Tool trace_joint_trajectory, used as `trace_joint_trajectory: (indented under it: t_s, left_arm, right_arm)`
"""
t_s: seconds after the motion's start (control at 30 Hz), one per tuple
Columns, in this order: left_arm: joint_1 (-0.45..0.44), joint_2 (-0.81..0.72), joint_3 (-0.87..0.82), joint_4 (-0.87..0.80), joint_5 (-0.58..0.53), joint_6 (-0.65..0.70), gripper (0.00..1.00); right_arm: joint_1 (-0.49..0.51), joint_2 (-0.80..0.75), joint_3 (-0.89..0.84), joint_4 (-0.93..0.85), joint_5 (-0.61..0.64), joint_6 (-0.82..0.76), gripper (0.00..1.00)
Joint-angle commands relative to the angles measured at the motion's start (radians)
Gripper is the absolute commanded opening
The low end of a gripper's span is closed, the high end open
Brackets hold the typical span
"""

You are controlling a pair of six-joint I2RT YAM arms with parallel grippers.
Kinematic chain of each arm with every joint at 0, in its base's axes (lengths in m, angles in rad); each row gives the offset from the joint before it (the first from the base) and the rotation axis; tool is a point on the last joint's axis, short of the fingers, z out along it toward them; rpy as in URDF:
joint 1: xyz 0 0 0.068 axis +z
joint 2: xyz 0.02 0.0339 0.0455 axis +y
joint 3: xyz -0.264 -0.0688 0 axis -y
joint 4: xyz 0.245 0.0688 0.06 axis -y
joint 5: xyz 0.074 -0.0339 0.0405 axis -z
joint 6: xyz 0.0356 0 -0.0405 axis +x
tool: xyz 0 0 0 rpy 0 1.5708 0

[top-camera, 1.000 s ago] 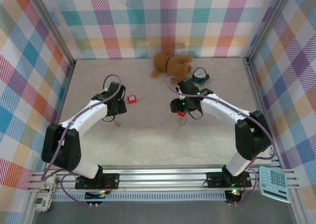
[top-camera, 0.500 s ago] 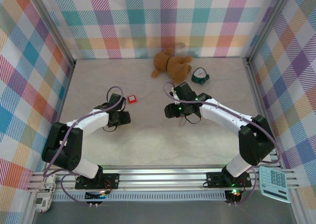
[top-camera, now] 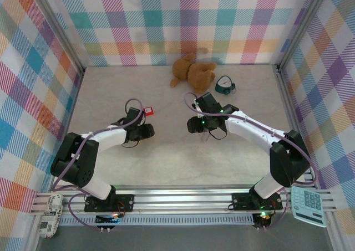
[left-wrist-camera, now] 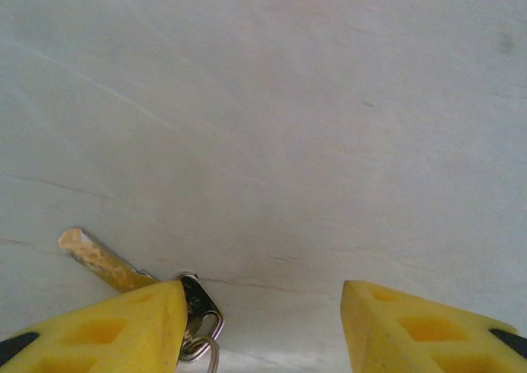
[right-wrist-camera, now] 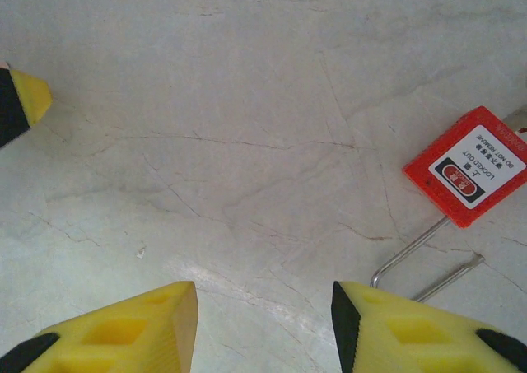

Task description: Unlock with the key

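Well, left gripper (left-wrist-camera: 263, 307) jaws stood apart, empty; tiny slim metal key (left-wrist-camera: 103, 259) lay at 8 o'clock, touching one jaw. Likely needed centring before squeeze; right gripper (right-wrist-camera: 263, 307) gaped empty too, red square padlock (right-wrist-camera: 473, 163) at 2 o'clock.

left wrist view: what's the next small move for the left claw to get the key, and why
Probably slide the left claw a little toward the left of this view before closing. It stands open, but the key lies off-centre on the table, its head against the finger on that side, blade reaching beyond it, so closing now would likely miss.
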Motion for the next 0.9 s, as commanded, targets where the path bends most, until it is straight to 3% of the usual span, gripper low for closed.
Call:
trace_joint_trajectory:
  t_s: [0.0,0.17,0.33,0.53,0.73,0.87]
  left_arm:
    - [-0.116,-0.013,-0.074,0.060,0.045,-0.172,0.53]
    - [-0.286,-0.029,-0.080,0.153,-0.047,-0.339,0.54]
    - [-0.326,-0.025,-0.047,0.195,-0.090,-0.411,0.55]
    - [-0.328,-0.071,-0.002,0.170,-0.114,-0.394,0.59]
    - [-0.304,-0.252,0.013,-0.003,-0.262,-0.291,0.63]
    - [-0.228,-0.453,-0.053,-0.115,-0.344,-0.246,0.68]
  right_arm:
    - [0.006,-0.025,0.020,-0.016,0.023,0.003,0.47]
    - [0.007,-0.024,0.018,-0.018,0.041,0.004,0.47]
    - [0.007,-0.023,0.001,-0.014,0.044,0.031,0.47]
    - [0.024,-0.043,-0.028,0.000,0.065,0.083,0.47]
    - [0.129,-0.013,-0.041,0.066,0.079,0.172,0.45]
    - [0.155,0.029,-0.114,0.290,-0.117,0.318,0.39]
